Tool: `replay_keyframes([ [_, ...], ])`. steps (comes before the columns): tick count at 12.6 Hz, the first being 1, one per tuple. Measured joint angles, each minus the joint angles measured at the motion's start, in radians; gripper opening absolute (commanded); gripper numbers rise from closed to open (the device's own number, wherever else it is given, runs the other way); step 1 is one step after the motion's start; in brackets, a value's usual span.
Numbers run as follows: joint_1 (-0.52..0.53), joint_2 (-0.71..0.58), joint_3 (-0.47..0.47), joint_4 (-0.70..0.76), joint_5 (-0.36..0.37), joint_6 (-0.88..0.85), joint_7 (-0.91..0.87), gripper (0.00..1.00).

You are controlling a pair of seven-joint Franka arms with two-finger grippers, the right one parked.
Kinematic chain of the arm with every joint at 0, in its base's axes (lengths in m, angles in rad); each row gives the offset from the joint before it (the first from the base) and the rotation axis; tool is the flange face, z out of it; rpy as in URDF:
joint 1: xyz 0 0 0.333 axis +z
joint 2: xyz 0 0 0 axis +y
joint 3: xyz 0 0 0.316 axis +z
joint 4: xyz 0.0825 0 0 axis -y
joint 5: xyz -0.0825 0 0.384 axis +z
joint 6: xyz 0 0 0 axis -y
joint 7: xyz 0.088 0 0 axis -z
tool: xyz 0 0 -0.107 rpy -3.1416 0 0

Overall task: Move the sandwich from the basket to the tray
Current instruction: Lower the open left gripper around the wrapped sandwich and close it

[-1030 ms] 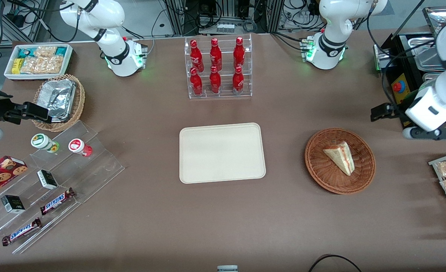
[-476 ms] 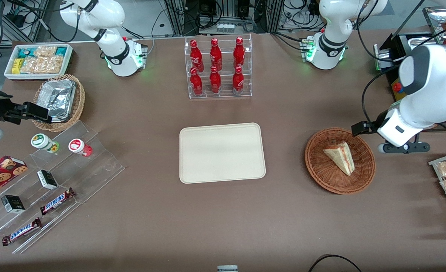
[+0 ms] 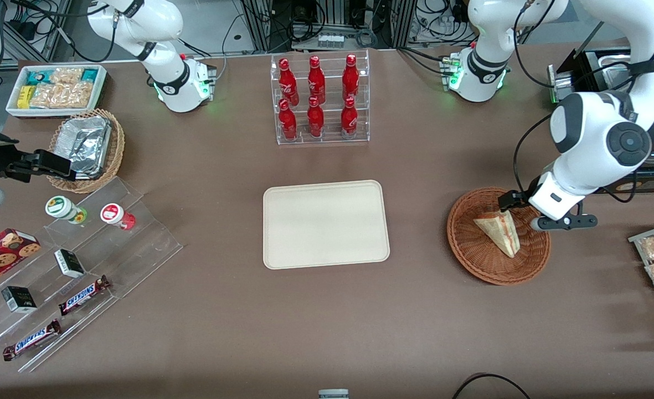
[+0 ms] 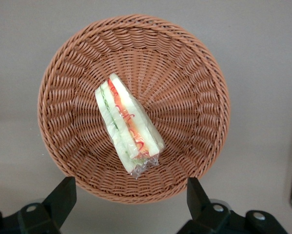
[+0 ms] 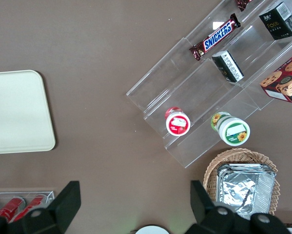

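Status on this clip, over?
Hand open, above basket. Sandwich lying in basket, not gripped. Tray bare. Nothing blocking.

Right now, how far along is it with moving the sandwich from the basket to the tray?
Nothing is delivered yet: the flat cream-beige rectangular tray holds nothing. The clear-wrapped triangular sandwich lies in the round reddish-brown wicker basket. In hand: the left arm's hand hangs open above the basket, touching nothing. Left: lower, grip the sandwich, lift it, carry it to the tray and release.
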Motion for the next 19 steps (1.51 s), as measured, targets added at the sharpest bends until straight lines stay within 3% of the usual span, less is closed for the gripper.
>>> replay_keyframes([
  [6,0.0,0.052,0.0,-0.017,0.0,0.091,-0.415,1.0],
  [19,0.0,0.164,0.0,-0.023,-0.002,0.185,-0.517,1.0],
])
